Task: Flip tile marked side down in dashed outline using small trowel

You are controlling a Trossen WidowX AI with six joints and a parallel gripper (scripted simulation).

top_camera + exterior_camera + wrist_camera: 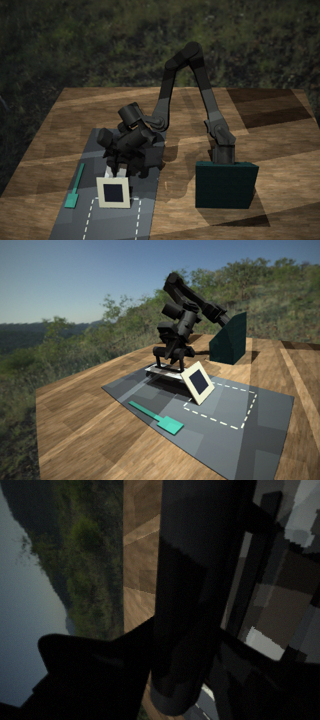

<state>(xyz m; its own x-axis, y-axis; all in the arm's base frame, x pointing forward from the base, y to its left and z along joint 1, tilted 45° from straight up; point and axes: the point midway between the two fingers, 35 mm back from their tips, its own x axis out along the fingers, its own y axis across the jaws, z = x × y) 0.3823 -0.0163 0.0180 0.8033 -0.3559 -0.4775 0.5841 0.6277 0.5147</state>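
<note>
The small trowel (121,170) (170,373) (195,580) is a pale metal plate with a raised black handle. My gripper (113,167) (170,357) (180,620) is shut on its handle and holds the plate above the mat (64,224) (271,420). The cream tile (126,193) (184,380) is tipped up steeply at the plate's front edge. Its dark marked side faces away from the arm and somewhat upward. Its lower edge rests just inside the arm-side line of the dashed outline (138,216) (203,416). Contact behind the tile is hidden.
A flat green spatula-shaped tool (71,200) (170,424) lies along the mat's edge, beside the outline. A dark green block (224,186) (227,343) with a sloped side stands near the arm's base, off the mat.
</note>
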